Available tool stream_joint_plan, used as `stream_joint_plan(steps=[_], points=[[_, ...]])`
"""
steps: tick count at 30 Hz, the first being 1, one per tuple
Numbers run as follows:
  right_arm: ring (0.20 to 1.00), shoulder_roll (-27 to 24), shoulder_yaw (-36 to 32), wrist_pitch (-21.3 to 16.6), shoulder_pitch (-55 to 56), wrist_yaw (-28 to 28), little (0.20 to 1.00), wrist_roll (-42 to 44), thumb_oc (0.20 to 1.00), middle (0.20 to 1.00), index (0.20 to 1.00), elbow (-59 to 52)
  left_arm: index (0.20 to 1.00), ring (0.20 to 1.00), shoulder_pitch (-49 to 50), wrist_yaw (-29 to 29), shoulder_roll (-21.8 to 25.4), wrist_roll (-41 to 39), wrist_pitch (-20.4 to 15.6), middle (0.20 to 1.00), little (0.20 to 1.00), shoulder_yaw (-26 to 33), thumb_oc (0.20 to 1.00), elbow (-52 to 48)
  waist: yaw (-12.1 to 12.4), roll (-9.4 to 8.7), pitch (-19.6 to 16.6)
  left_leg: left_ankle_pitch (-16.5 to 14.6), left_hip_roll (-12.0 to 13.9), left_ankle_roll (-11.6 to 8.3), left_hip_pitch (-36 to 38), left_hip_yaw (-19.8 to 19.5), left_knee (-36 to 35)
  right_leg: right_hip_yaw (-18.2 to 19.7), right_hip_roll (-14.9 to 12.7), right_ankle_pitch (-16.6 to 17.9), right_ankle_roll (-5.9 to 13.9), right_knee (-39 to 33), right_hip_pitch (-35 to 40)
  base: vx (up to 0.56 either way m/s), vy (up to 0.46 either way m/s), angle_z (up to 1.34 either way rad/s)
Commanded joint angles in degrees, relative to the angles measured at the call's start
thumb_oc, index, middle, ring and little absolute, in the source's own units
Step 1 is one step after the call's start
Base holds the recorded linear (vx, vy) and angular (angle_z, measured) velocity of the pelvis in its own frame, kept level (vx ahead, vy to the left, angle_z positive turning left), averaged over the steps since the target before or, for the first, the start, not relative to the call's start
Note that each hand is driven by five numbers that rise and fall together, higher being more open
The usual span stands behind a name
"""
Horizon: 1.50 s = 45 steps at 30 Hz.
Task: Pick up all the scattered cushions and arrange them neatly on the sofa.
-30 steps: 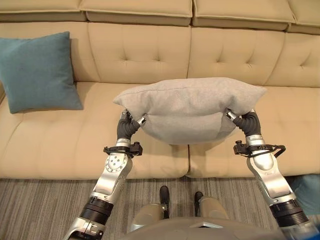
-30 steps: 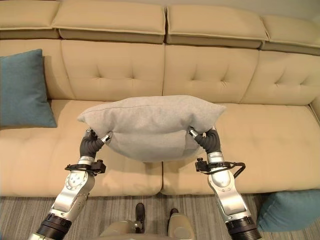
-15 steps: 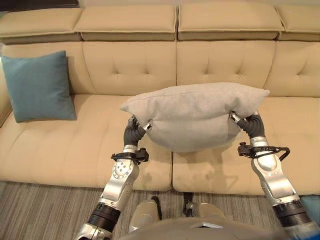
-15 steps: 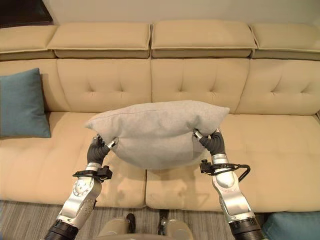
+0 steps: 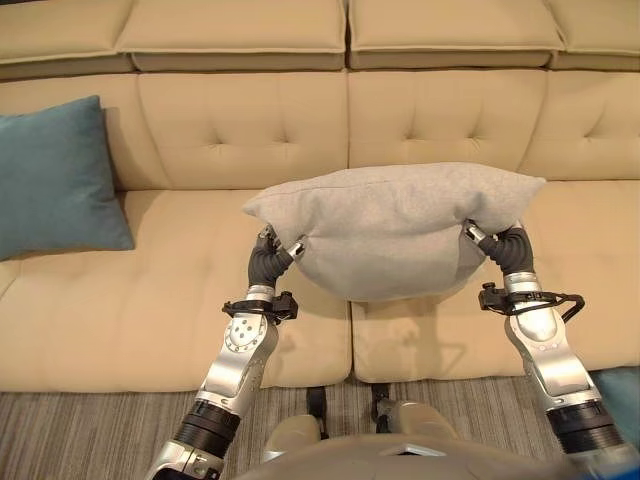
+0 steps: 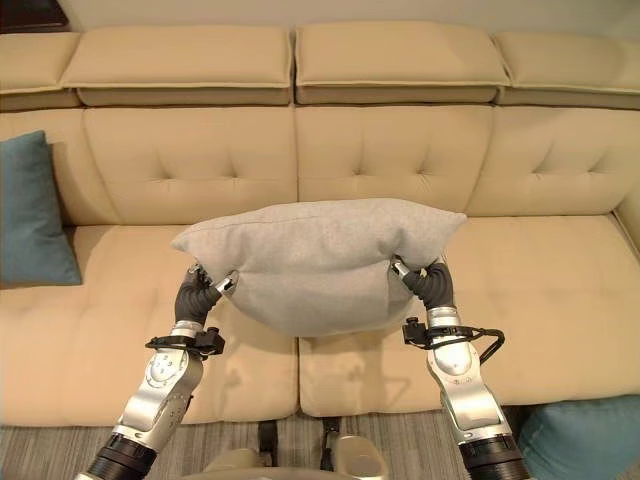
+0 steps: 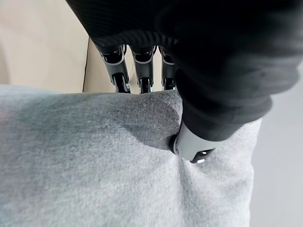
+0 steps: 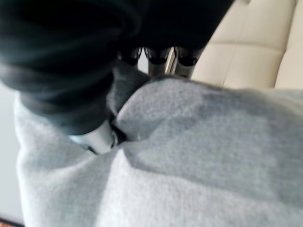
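A large grey cushion [image 5: 392, 225] hangs in the air over the seat of the beige sofa [image 5: 150, 290], held flat between both hands. My left hand [image 5: 268, 258] pinches its left end, thumb [image 7: 191, 142] pressed into the fabric and fingers [image 7: 142, 71] behind the edge. My right hand [image 5: 500, 246] grips the right end the same way, thumb [image 8: 94, 135] dug into the cloth. A teal cushion [image 5: 55, 180] leans upright against the backrest at the sofa's far left. Another teal cushion [image 6: 575, 440] lies on the floor at the lower right, by the sofa's front.
The sofa's tufted backrest [image 6: 380, 150] runs across the whole view, with bare seat on both sides of the held cushion. Striped grey carpet [image 5: 90, 440] lies in front of the sofa.
The camera has shifted, so the sofa sits differently in the picture. The grey cushion stays gripped by both hands at about the same height over the seat.
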Motion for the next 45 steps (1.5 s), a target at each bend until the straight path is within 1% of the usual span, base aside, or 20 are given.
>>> stream_joint_plan(steps=[1,5,6,7,9,11,12,13,18,19,23,26,30,31,37,40,45], points=[[0.200,1.65,-1.34,-5.18,-5.73,-2.13,0.200,-1.52,0.200,0.200,0.200,-3.96,0.200,0.200,-4.08,-0.77,2.07,2.80,-5.39,0.200,0.200,0.85,0.200,-7.38,0.09,-2.74,-5.26,-6.67,1.04,-1.29,-0.59,1.52,3.58,3.05,-5.38,-6.21,8.86,1.44,3.91,0.04,0.031,0.03],[0.200,2.40,-0.11,-4.89,-9.72,-4.91,0.200,-3.20,0.200,0.200,0.200,-1.18,0.200,0.200,-7.54,1.77,2.62,5.22,-5.70,0.200,0.200,0.98,0.200,-6.16,0.48,-2.44,-5.42,-6.25,1.03,-1.22,0.04,1.99,1.95,3.26,-5.55,-5.51,9.22,0.43,3.57,0.03,0.014,0.01],[0.200,2.67,0.47,-5.05,-11.82,-6.33,0.200,-3.81,0.200,0.200,0.200,0.39,0.200,0.200,-9.66,3.21,2.69,6.46,-5.81,0.200,0.200,0.88,0.200,-4.98,0.68,-2.19,-5.63,-6.03,1.05,-1.24,0.35,2.09,1.22,3.20,-5.45,-5.45,9.32,0.16,3.40,0.00,0.000,0.00],[0.200,2.66,0.49,-5.09,-11.98,-6.38,0.200,-3.83,0.200,0.200,0.200,0.51,0.200,0.200,-9.79,3.25,2.67,6.49,-5.84,0.200,0.200,0.89,0.200,-4.91,0.69,-2.18,-5.54,-6.01,1.05,-1.24,0.38,2.10,1.18,3.21,-5.44,-5.45,9.31,0.16,3.40,0.03,-0.007,-0.04],[0.200,2.86,1.96,-4.79,-16.32,-8.57,0.200,-4.63,0.200,0.200,0.200,2.90,0.200,0.200,-14.51,5.66,3.11,8.40,-5.62,0.200,0.200,0.11,0.200,-2.46,0.96,-2.03,-5.44,-5.72,1.27,-1.38,0.22,2.10,0.79,3.16,-5.24,-5.45,9.36,0.16,2.85,-0.01,-0.040,-0.04],[0.200,2.95,5.52,-3.81,-25.71,-12.04,0.200,-5.48,0.200,0.200,0.200,8.06,0.200,0.200,-25.46,9.17,3.52,9.09,-5.53,0.200,0.200,-2.71,0.200,3.93,1.26,-1.82,-4.31,-4.47,1.89,-1.95,-1.70,1.63,0.42,2.56,-4.76,-5.16,9.37,0.16,1.06,-0.10,-0.076,0.01],[0.200,2.94,5.52,-3.87,-25.95,-12.08,0.200,-5.47,0.200,0.200,0.200,8.22,0.200,0.200,-25.71,9.19,3.52,9.09,-5.60,0.200,0.200,-2.71,0.200,4.11,1.21,-1.82,-4.25,-4.43,1.89,-1.96,-1.81,1.59,0.42,2.52,-4.76,-5.14,9.36,0.16,0.97,-0.13,-0.071,0.09],[0.200,2.74,6.62,-3.40,-29.38,-13.31,0.200,-5.56,0.200,0.200,0.200,9.97,0.200,0.200,-30.29,10.21,3.60,8.71,-5.58,0.200,0.200,-4.02,0.200,6.52,1.15,-1.65,-3.57,-3.82,2.10,-2.30,-3.31,1.21,0.42,2.16,-4.68,-4.96,9.36,0.16,-0.29,-0.11,-0.056,0.10],[0.200,1.59,8.71,-2.46,-39.18,-16.60,0.200,-4.99,0.200,0.200,0.200,14.90,0.200,0.200,-41.45,12.29,3.50,7.12,-5.93,0.200,0.200,-7.13,0.200,13.58,0.65,-0.50,-1.64,-1.51,2.48,-3.69,-8.82,0.00,0.42,0.70,-4.48,-4.07,9.09,0.16,-5.06,-0.12,-0.061,0.30],[0.200,0.96,9.16,-2.47,-43.14,-17.70,0.200,-4.40,0.200,0.200,0.200,17.03,0.200,0.200,-45.43,13.07,4.21,7.13,-6.05,0.200,0.200,-7.96,0.200,15.71,0.54,-0.26,-1.26,-0.71,2.44,-4.10,-11.23,-0.22,0.42,0.43,-4.43,-3.32,9.04,0.16,-7.41,-0.13,-0.052,0.22],[0.200,-0.74,9.51,-2.45,-49.68,-20.37,0.200,-4.19,0.200,0.200,0.200,21.62,0.200,0.200,-51.18,14.70,4.91,6.08,-7.00,0.200,0.200,-8.35,0.200,19.46,0.40,-0.04,-1.81,0.83,2.32,-4.69,-16.28,-0.66,0.42,0.18,-4.34,-2.16,9.02,0.16,-11.90,-0.07,-0.040,0.05],[0.200,-1.58,9.74,-2.44,-51.89,-21.14,0.200,-3.74,0.200,0.200,0.200,25.31,0.200,0.200,-52.83,14.66,5.45,5.57,-7.68,0.200,0.200,-8.60,0.200,20.67,0.53,0.21,-2.20,1.93,2.31,-5.21,-19.58,-0.91,0.42,-0.10,-4.54,-1.62,8.99,0.16,-15.05,-0.04,-0.036,0.03],[0.200,-1.58,11.06,-2.63,-53.52,-21.12,0.200,-2.75,0.200,0.200,0.200,30.34,0.200,0.200,-54.11,14.15,6.20,5.17,-7.66,0.200,0.200,-9.11,0.200,22.36,0.92,0.38,-2.25,2.36,2.58,-5.71,-21.34,-0.86,0.42,-0.03,-4.40,-1.53,9.06,0.16,-16.84,0.00,-0.039,0.00],[0.200,-1.69,11.22,-2.47,-53.82,-21.04,0.200,-2.91,0.200,0.200,0.200,30.67,0.200,0.200,-54.24,14.05,6.30,5.10,-7.68,0.200,0.200,-9.13,0.200,22.59,0.88,0.33,-2.25,2.80,2.53,-5.72,-21.91,-0.93,0.42,-0.13,-4.50,-1.21,9.08,0.16,-17.44,0.00,0.000,0.00],[0.200,-1.60,12.05,-2.47,-53.76,-20.77,0.200,-3.76,0.200,0.200,0.200,32.75,0.200,0.200,-54.87,13.47,6.82,6.36,-7.51,0.200,0.200,-9.58,0.200,23.61,0.83,0.47,-2.16,3.01,2.74,-6.19,-23.57,-1.18,0.42,-0.28,-4.38,-1.12,9.20,0.16,-19.28,0.00,-0.022,0.04],[0.200,-1.77,12.80,-2.30,-53.11,-20.46,0.200,-5.17,0.200,0.200,0.200,34.31,0.200,0.200,-54.32,13.22,7.00,6.99,-7.37,0.200,0.200,-9.75,0.200,24.74,0.63,0.44,-2.75,3.19,2.76,-6.35,-24.61,-1.49,0.42,-0.20,-4.40,-0.88,9.28,0.16,-20.39,0.00,-0.008,0.02],[0.200,-3.89,14.18,-1.23,-55.80,-20.82,0.200,-7.11,0.200,0.200,0.200,35.96,0.200,0.200,-53.46,13.35,7.08,7.47,-7.44,0.200,0.200,-9.45,0.200,25.26,0.54,-0.19,-4.02,3.24,2.70,-6.43,-26.03,-1.93,0.42,-0.24,-4.35,-0.77,9.30,0.16,-21.99,0.00,-0.006,0.00]])
